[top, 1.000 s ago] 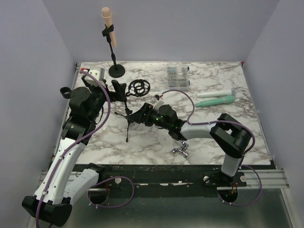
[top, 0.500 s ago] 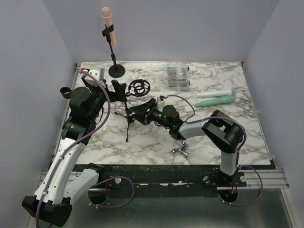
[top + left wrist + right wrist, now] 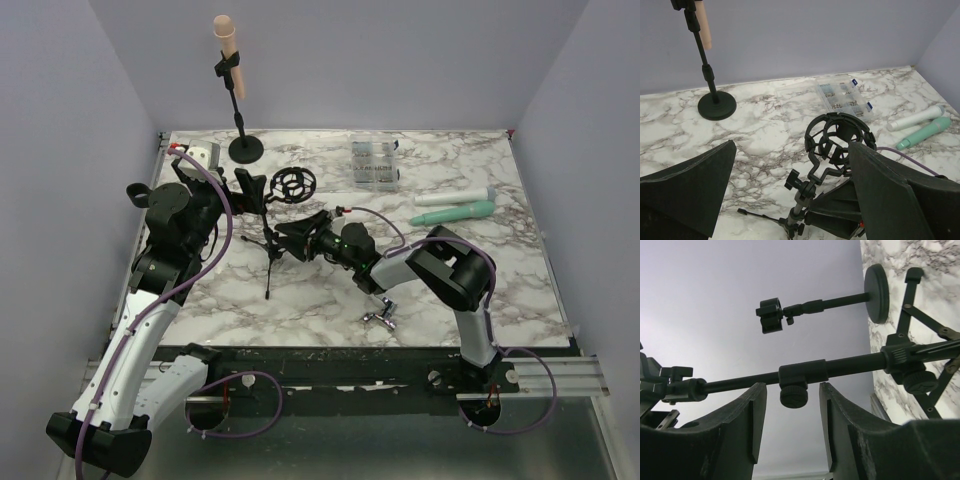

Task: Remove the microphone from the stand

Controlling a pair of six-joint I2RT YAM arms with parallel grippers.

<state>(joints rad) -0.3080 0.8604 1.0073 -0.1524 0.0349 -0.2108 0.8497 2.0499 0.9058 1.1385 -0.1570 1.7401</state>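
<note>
A beige microphone point(image 3: 226, 40) sits in the clip of a tall black stand point(image 3: 246, 148) with a round base at the back left; it also shows in the left wrist view point(image 3: 704, 25). A black tripod stand point(image 3: 268, 245) with an empty shock mount point(image 3: 293, 184) stands mid-table. My right gripper point(image 3: 292, 238) is open; in the right wrist view point(image 3: 790, 390) its fingers flank a knob on the tripod's pole point(image 3: 850, 362) without touching it. My left gripper point(image 3: 252, 192) is open and empty just left of the shock mount point(image 3: 840, 140).
A clear parts box point(image 3: 374, 162) lies at the back. A white microphone point(image 3: 455, 197) and a green one point(image 3: 455, 213) lie at the right. A small metal piece point(image 3: 379, 319) lies near the front edge. A white device point(image 3: 200, 155) sits on my left arm's wrist.
My right arm has folded in to the left and its gripper has turned at the tripod's pole. The left arm has not moved.
</note>
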